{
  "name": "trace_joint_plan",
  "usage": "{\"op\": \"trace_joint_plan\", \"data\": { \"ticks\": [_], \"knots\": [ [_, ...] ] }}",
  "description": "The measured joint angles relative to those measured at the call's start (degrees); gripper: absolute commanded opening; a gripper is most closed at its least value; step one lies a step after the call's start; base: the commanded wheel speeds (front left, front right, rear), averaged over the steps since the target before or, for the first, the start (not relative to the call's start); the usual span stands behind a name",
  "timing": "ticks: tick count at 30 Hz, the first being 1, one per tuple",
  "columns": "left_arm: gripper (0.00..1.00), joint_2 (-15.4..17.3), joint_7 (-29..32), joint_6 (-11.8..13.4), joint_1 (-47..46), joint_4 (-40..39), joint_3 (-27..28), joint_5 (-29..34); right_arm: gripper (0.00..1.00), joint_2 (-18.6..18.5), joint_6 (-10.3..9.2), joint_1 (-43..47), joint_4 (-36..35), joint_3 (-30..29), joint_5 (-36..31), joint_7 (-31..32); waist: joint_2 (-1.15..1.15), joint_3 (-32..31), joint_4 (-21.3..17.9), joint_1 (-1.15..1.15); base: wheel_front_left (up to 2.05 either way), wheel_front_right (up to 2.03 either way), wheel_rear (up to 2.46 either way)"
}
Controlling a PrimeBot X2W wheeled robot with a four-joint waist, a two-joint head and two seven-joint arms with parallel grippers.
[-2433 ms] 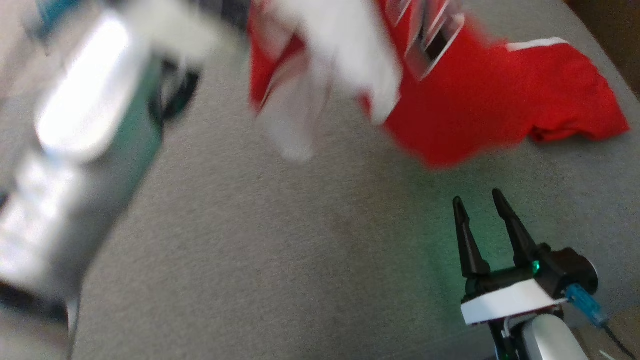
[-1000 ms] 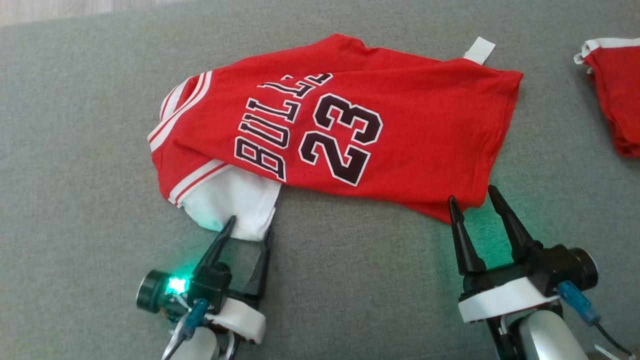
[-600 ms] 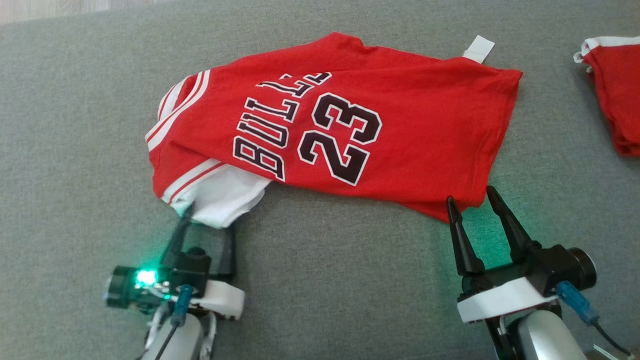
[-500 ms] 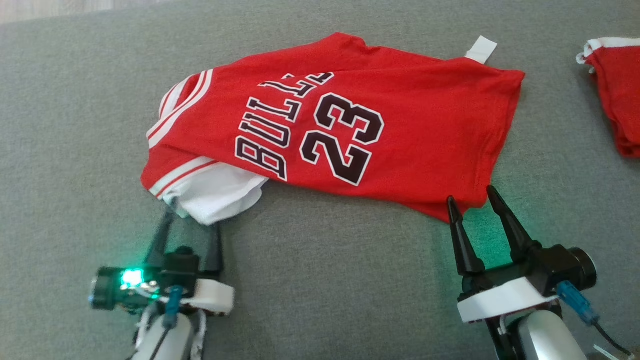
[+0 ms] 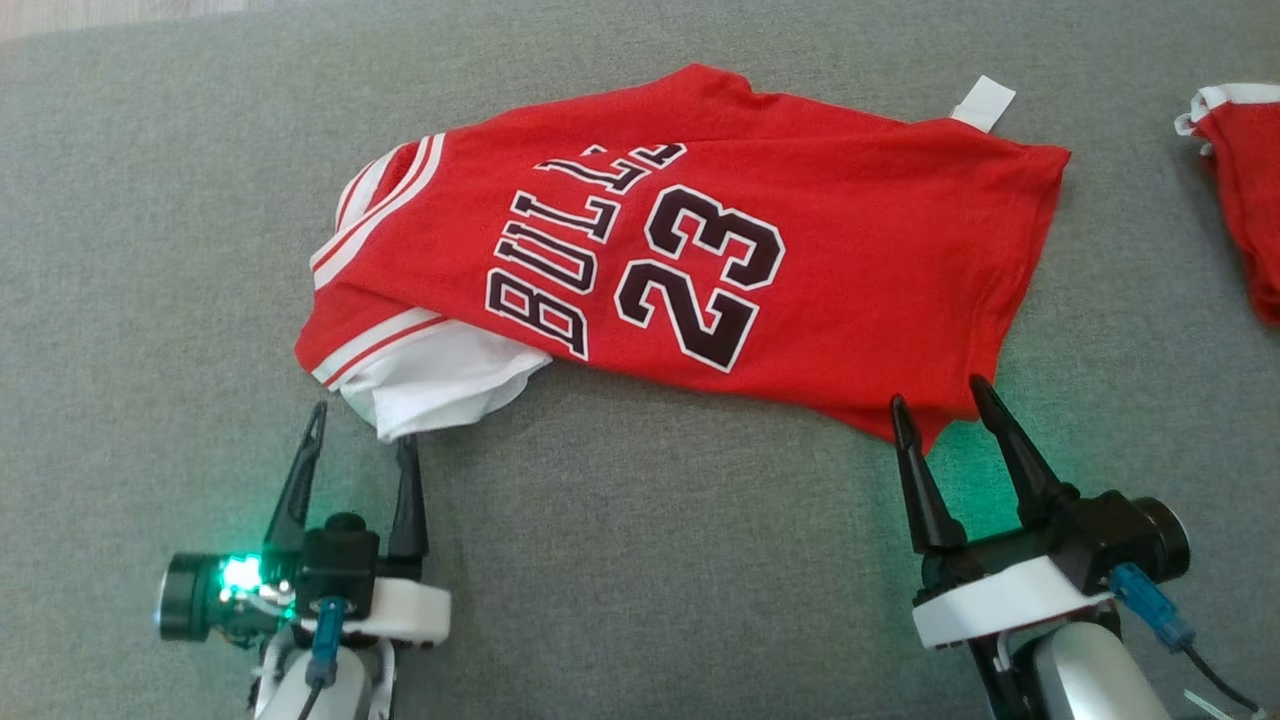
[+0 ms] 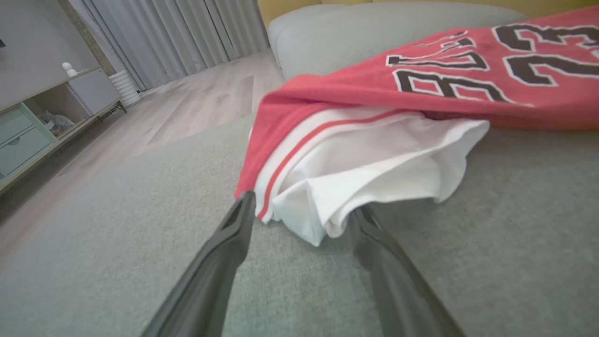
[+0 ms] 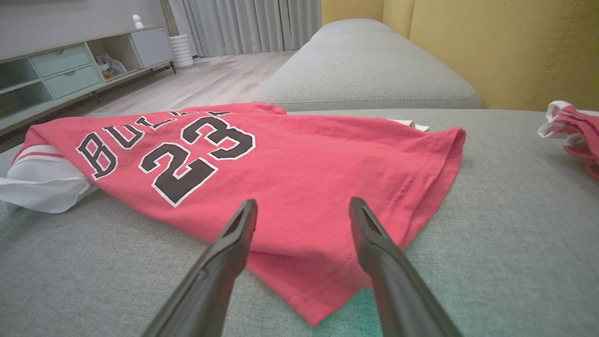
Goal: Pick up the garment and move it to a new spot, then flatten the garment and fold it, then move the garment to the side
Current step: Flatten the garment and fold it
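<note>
The red jersey point(image 5: 820, 260), printed BULLS 23 in black letters edged in white, lies spread on the grey sofa seat point(image 5: 640, 560), its collar end to the left and its hem to the right. It is not flat: a white sleeve point(image 5: 440, 385) with red-striped trim sticks out bunched from under its near-left corner, and the near-right hem corner comes to a folded point. A white tag point(image 5: 982, 103) pokes out at the far right edge.

The left gripper point(image 5: 362, 425) stands wide open just near of the sleeve, holding nothing. In its wrist view the sleeve's lowest fold hangs between the two fingertips; whether cloth and fingers touch cannot be told.

The right gripper point(image 5: 938, 392) is also spread open and empty, its fingers to either side of the pointed near-right hem corner.

Well apart at the far right lies a second red garment point(image 5: 1240, 190) with white trim. Beyond the seat are a yellow backrest point(image 7: 491, 51), a wooden floor point(image 6: 196, 107), grey curtains point(image 7: 252, 23) and a low sideboard point(image 7: 61, 65).
</note>
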Motion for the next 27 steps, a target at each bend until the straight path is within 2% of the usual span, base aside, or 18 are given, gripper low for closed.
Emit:
{"op": "trace_joint_plan", "data": {
  "ticks": [9,10,12,21,27],
  "knots": [
    [1.00,-0.3,0.0,-2.1,0.2,3.4,0.3,-1.2,1.00,0.0,0.00,0.0,0.3,0.4,0.1,0.0,0.00,0.2,-0.1,0.00,0.00,0.00,0.00],
    [0.60,-0.3,0.0,-2.5,0.2,3.6,0.3,-1.2,1.00,0.0,0.00,0.0,0.3,0.5,0.1,0.0,0.00,0.2,-0.1,0.00,0.00,0.00,0.00],
    [0.00,-0.4,0.0,-2.9,0.2,3.8,0.3,-1.2,1.00,0.0,0.00,0.0,0.3,0.5,0.1,0.0,0.00,0.2,-0.1,0.00,0.00,0.00,0.00],
    [0.00,-0.2,0.0,-3.4,0.1,-2.8,0.3,0.2,1.00,0.0,0.00,0.0,1.5,0.5,0.1,0.0,0.00,0.0,0.9,0.00,0.00,0.00,0.00],
    [0.00,2.4,0.0,-2.7,0.1,-13.5,0.6,2.5,1.00,-0.1,0.00,0.0,5.2,0.8,0.1,0.0,0.00,-0.4,2.4,0.00,0.00,0.00,0.00]
  ]
}}
